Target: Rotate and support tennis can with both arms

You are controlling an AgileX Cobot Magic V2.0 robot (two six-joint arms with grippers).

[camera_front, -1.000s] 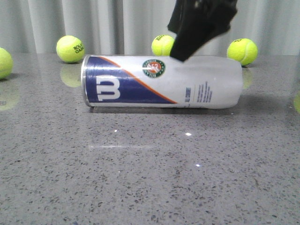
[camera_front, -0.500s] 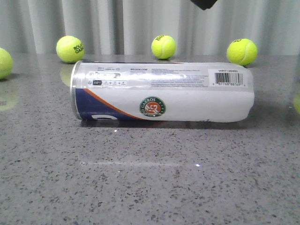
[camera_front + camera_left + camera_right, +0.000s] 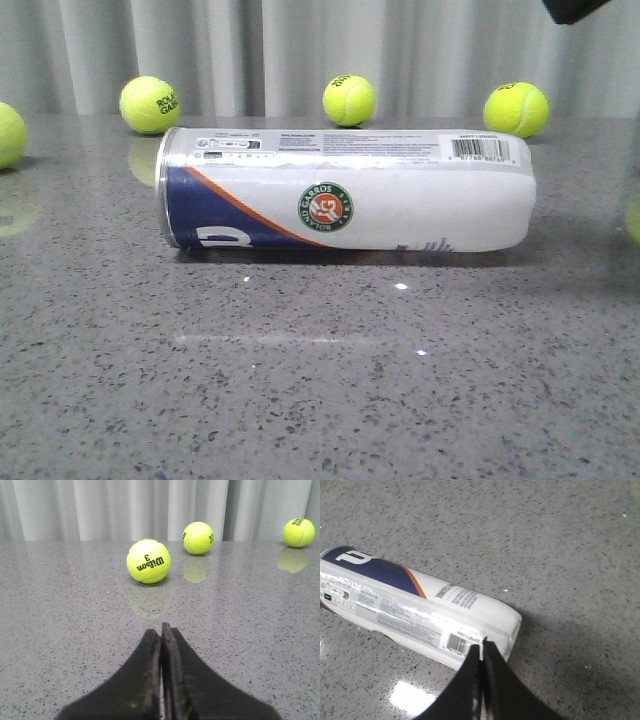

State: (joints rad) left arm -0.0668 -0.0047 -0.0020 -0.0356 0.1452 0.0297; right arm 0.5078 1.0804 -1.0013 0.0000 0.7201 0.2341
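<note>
One tennis can (image 3: 345, 190), four loose tennis balls (image 3: 150, 104) in the front view, and two black hands (image 3: 161, 632).

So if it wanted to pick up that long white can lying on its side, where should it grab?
Probably mid-body of the tennis can, coming from above with the pincer closed across its round width. It lies flat and lengthwise, so its ends are awkward to pinch.

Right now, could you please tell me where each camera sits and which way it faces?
Front view: low, facing forward across the table at the lying tennis can; a black arm part at the top corner.
Left wrist view: on the left arm, facing loose tennis balls; shut left gripper showing.
Right wrist view: above, looking down on the can; shut right gripper showing.
Front and right wrist views share the can.
</note>
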